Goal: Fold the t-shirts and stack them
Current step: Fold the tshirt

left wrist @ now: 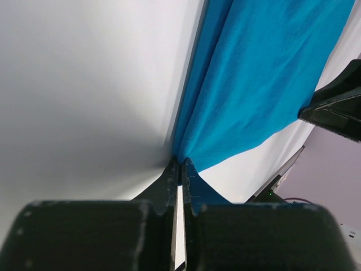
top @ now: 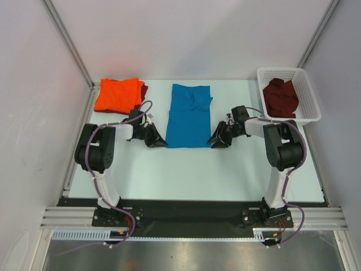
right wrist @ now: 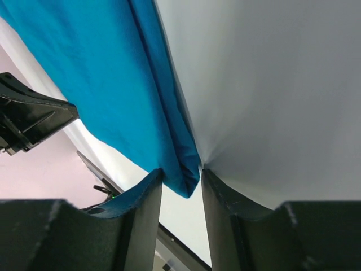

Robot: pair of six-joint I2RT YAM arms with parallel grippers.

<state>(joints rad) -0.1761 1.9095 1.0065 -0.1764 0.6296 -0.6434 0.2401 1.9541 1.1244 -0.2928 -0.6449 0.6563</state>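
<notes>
Bright, even light; soft, blurred wrist close-ups.

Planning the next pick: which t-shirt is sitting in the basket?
The dark maroon t-shirt in the white basket, far right. The blue t-shirt lies spread mid-table; the orange t-shirt sits folded far left.

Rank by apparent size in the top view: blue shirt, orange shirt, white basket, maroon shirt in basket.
Largest: blue shirt and white basket, too close to rank.
orange shirt
Smallest: maroon shirt in basket
</notes>
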